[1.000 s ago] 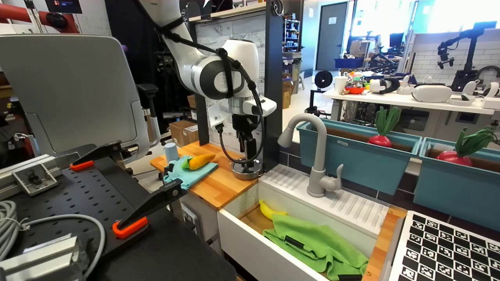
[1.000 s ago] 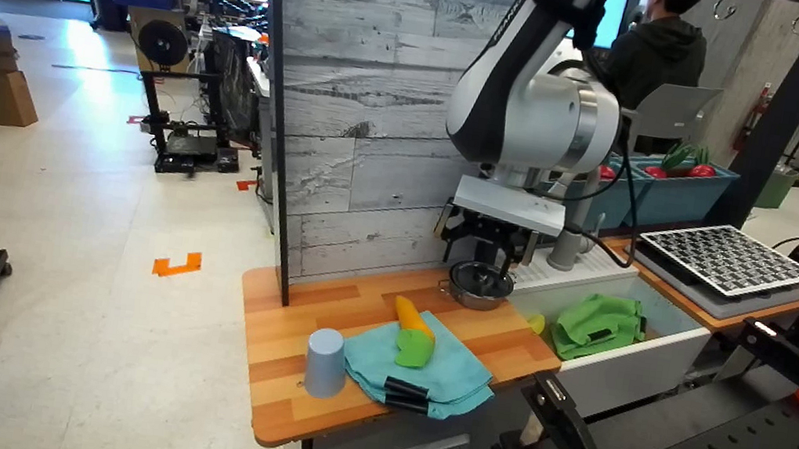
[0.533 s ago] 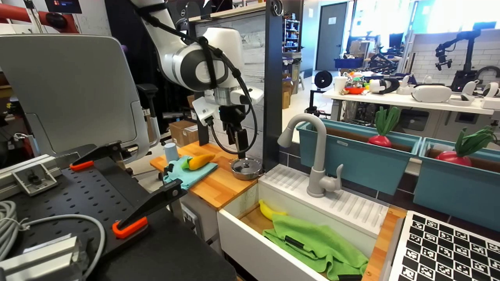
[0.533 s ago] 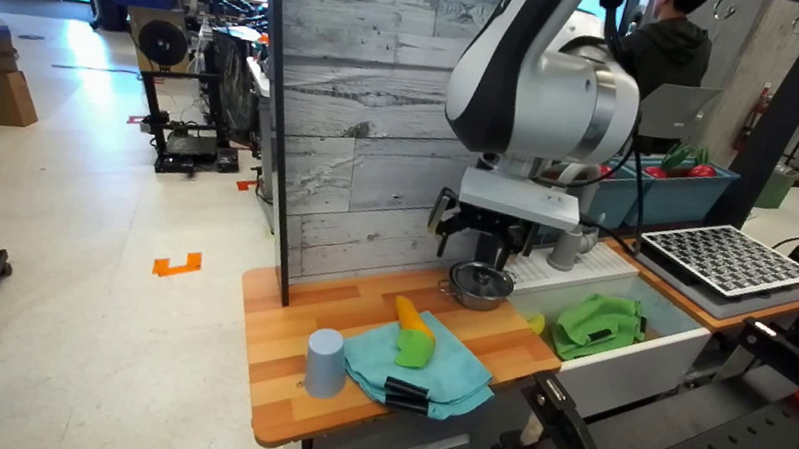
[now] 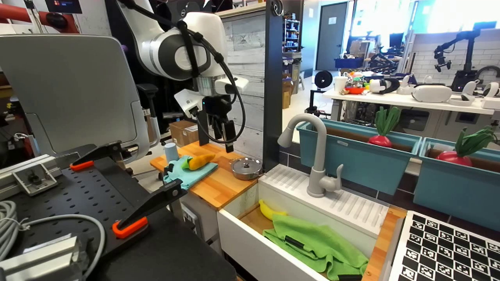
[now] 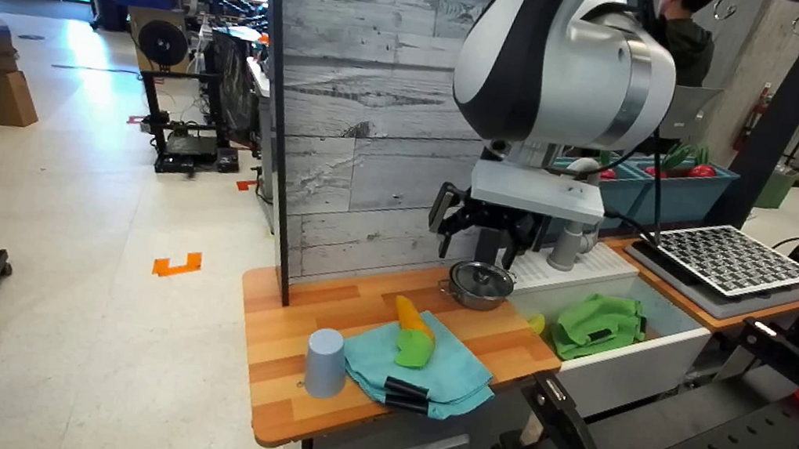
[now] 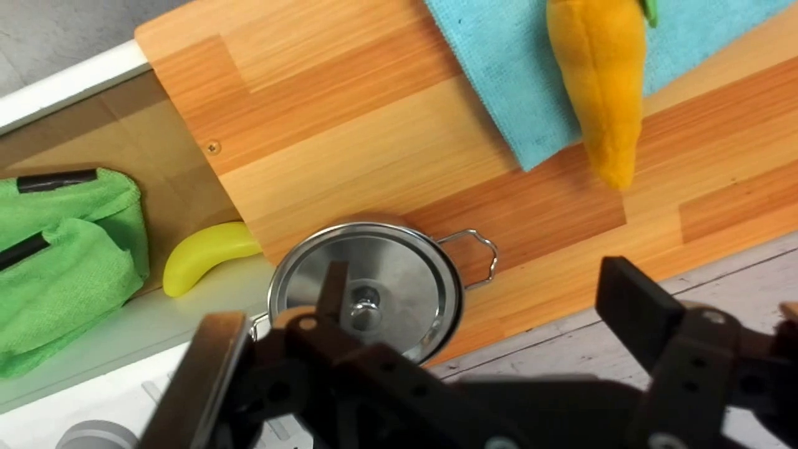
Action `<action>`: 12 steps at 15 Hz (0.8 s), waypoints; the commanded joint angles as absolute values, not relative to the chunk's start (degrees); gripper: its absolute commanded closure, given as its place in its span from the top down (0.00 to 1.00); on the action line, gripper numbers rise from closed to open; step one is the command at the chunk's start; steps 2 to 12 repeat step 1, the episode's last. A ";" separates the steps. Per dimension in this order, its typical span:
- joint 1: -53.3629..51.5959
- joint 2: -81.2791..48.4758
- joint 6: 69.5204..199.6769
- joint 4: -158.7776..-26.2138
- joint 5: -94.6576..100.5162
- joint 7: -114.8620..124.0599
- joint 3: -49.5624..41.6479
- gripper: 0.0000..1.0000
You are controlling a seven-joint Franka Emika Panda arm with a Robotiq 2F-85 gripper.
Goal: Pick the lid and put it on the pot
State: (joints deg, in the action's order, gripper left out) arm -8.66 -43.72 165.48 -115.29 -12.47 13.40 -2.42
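Wooden counter (image 6: 356,305) mid-frame in an exterior view, sink (image 6: 638,375) to its right. Lid (image 7: 399,268) is on the pot (image 5: 244,176), lower centre of the wrist view; looks level and seated. Gripper (image 7: 480,293) hangs above and apart from the lid, jaws spread wide, nothing gripped. Placing step looks done; next move probably just backing off, up and away, not clipping the knob (image 7: 365,310). Lid: round, shiny silver, darker ring near the edge, that knob about the middle.
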 commanded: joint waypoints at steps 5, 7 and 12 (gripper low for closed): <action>-8.15 -43.71 165.43 -115.24 -11.39 14.16 -2.02 1.00; -8.15 -43.71 165.43 -115.24 -11.39 14.16 -2.02 1.00; -8.15 -43.71 165.43 -115.24 -11.39 14.16 -2.02 1.00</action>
